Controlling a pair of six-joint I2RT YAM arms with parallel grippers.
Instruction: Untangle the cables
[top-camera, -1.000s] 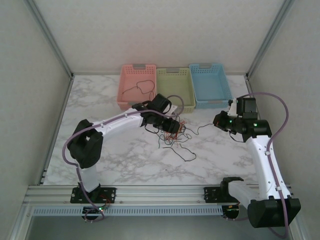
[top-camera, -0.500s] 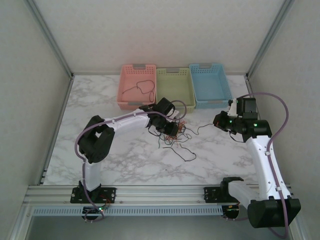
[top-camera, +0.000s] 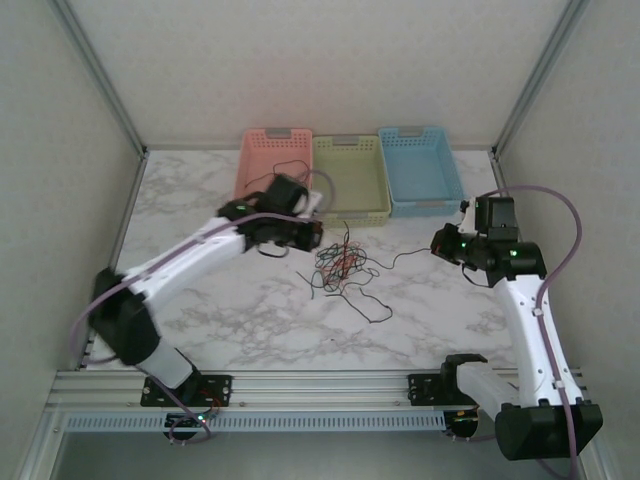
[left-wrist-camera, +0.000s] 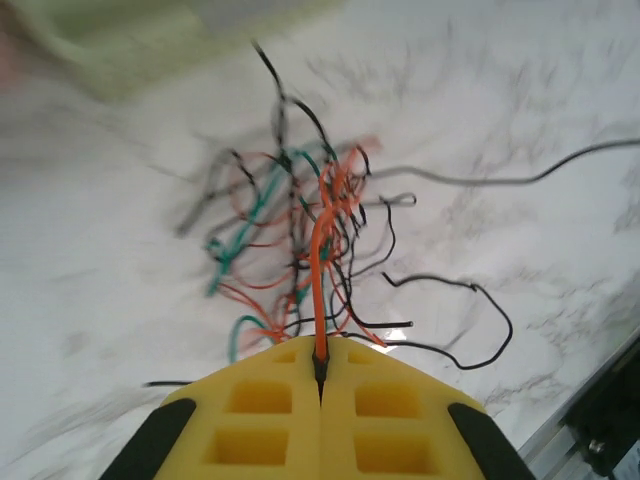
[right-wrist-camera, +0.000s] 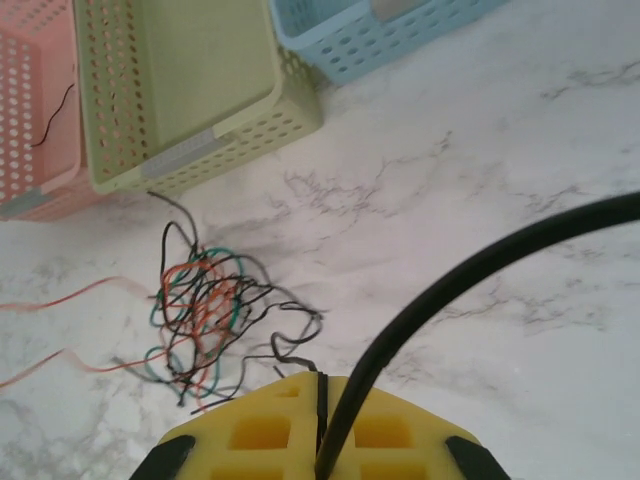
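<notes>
My left pincer: pressed together, pinching one orange wire that runs out of the tangle.
My right pincer: pressed together on a black wire.
Cables: knotted heap on the marble table, between my pincers, just before the green basket.
Pink basket: one dark strand inside.

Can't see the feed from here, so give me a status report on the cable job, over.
Left fingers shut on orange cable. Right fingers shut on black cable. Tangle bunched centre, green basket close behind it.
</notes>
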